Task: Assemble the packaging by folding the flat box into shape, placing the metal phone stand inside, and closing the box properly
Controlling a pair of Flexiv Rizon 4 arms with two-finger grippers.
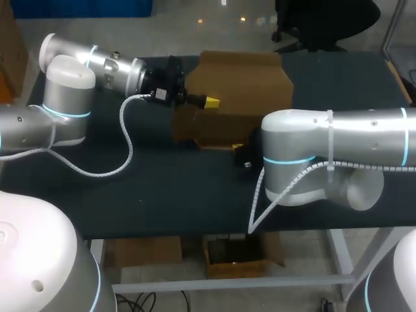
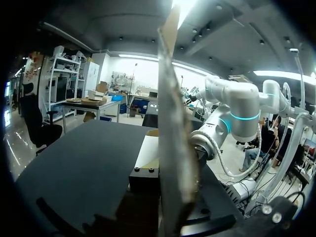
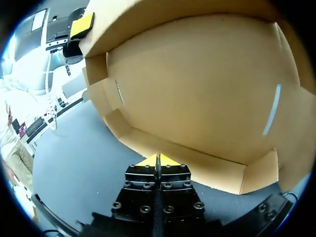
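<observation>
A dark desk (image 1: 162,188) is seen with a brown cardboard box (image 1: 240,91) standing on its far middle part, partly folded, its flaps open. The left arm (image 1: 71,97) is stretched in to the box's left side, and the right arm (image 1: 325,149) is bent in front of the box, its elbow covering the box's lower right corner. The left gripper (image 1: 209,102) is held at the box's upper left edge; in its own wrist view a box panel (image 2: 173,148) is seen edge-on, rising from between the jaws, which are clamped on it. The right gripper (image 3: 158,160) is placed low at the box's front, just before its bottom flap, which lies on the desk. Its jaws are clenched, yellow tips pressed together, and nothing can be made out between them.
</observation>
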